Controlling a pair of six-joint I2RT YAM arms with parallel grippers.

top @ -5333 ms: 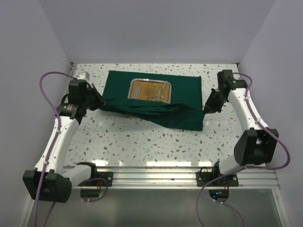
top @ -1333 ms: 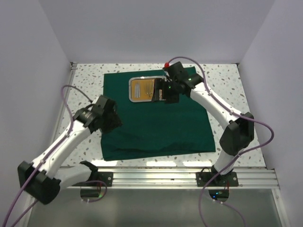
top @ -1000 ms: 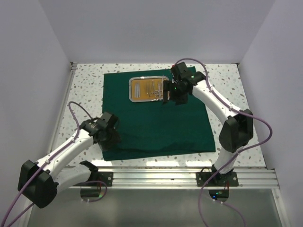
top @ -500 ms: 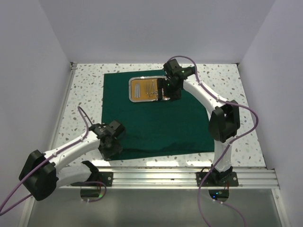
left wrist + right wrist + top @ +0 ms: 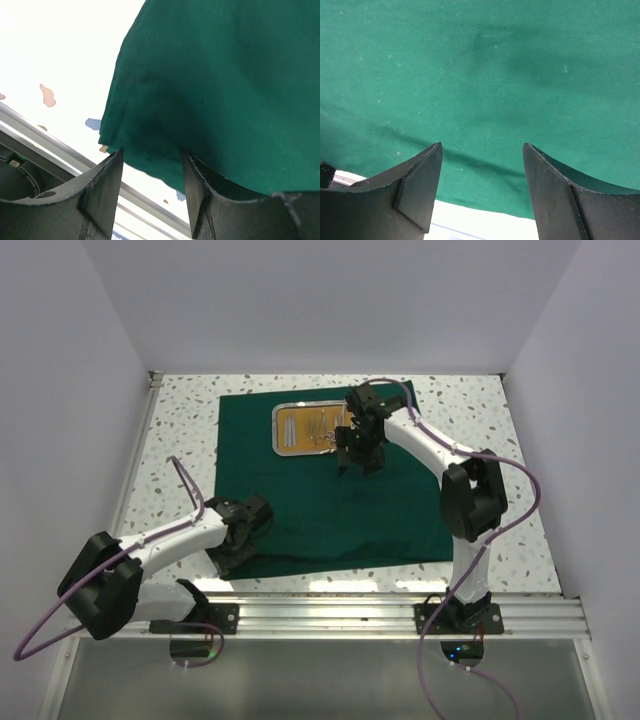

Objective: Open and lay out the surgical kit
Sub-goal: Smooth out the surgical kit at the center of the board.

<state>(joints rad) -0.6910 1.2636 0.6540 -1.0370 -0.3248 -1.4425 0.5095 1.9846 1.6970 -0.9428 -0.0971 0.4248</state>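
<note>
Tray (image 5: pixel 276 430) with silver instruments (image 5: pixel 322 428) on green cloth (image 5: pixel 330 510); left tool (image 5: pixel 150 165), right tool (image 5: pixel 481 155) spread.

Bright, even light; tabletop overexposed.

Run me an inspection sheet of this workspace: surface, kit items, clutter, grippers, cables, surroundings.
Surface: white speckled table, with a cloth over its middle.
Job's things: dark green cloth spread flat; steel tray uncovered on the cloth's far part; silver instruments lying inside the tray.
Clutter: nothing seen.
Grippers: left gripper open at the cloth's near left corner; right gripper open above the cloth by the tray's near right corner, holding nothing.
Cables: purple cables loop off both arms; none rests on the tray.
Surroundings: plain pale walls on three sides; metal rail along the near edge.
</note>
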